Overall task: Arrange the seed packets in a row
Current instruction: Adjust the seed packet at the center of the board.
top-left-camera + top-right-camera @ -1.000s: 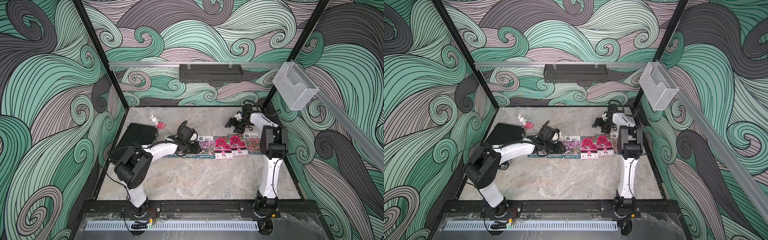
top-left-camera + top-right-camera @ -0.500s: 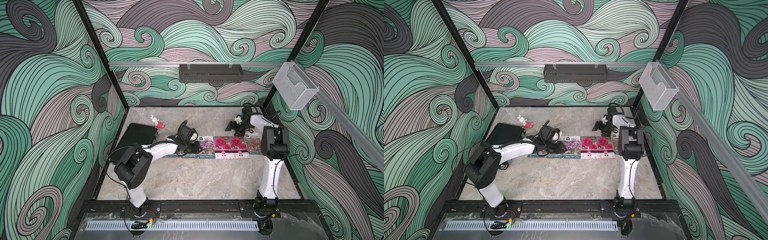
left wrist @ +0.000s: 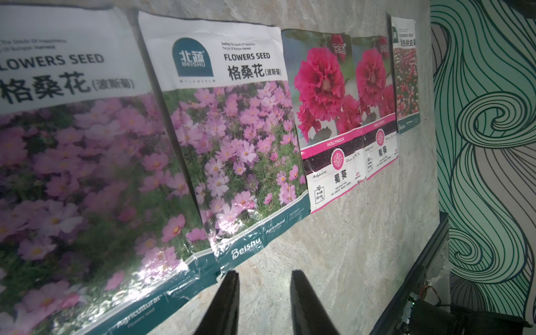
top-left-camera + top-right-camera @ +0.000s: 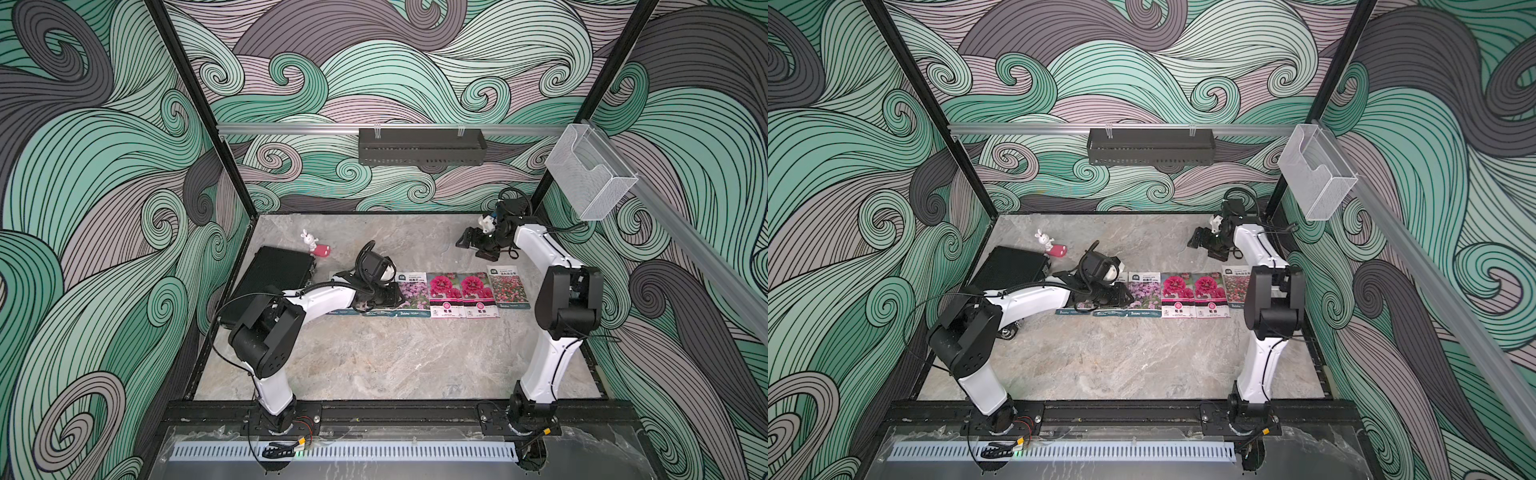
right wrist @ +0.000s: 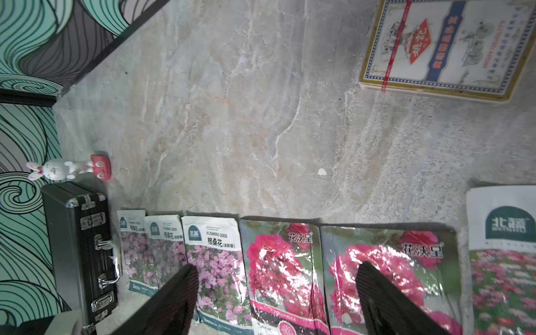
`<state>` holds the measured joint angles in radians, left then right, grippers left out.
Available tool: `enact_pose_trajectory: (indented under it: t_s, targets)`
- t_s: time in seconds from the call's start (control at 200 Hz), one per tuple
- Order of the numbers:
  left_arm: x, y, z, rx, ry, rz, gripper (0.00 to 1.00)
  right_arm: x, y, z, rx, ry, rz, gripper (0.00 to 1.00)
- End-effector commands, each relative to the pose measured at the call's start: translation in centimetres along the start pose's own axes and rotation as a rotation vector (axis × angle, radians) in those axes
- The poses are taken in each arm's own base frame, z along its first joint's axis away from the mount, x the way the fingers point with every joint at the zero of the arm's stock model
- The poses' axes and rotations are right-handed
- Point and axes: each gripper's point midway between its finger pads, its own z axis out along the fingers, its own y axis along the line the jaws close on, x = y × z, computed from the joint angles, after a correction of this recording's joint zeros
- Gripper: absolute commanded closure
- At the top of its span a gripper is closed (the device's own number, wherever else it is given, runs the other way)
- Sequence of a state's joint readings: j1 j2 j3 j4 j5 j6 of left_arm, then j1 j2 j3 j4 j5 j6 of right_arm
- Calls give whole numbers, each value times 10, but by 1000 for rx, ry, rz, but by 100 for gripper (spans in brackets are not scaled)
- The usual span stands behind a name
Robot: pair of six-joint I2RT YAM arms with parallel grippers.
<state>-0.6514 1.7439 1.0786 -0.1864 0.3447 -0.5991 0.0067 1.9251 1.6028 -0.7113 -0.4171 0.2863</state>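
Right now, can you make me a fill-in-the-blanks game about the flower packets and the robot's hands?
The row holds ___ seed packets.
Big magenta blooms show on ___ of them.
The right hand is ___ and holds nothing.
The red-pink mix packet lies at the ___ arm's end of the row.
Missing words: six, two, open, right.

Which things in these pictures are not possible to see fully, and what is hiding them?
- Leftmost packet: both top views, mostly under the left arm.
- Mixed-flower packet: right wrist view, cut by the picture edge.
- Patterned box: right wrist view, cut by the edge.
- Left gripper: left wrist view, only the fingertips show.
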Motion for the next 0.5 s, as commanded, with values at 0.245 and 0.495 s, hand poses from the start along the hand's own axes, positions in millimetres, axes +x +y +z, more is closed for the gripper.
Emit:
enact_pose_trajectory:
  t_s: [0.245,0.495]
  targets:
    - [-5,-14,-1,33,-17,2,68,79,-14,9,18,122,147,28]
    - [-4,-15,1,36,-13,7,68,94,-26,22,51,175,164,28]
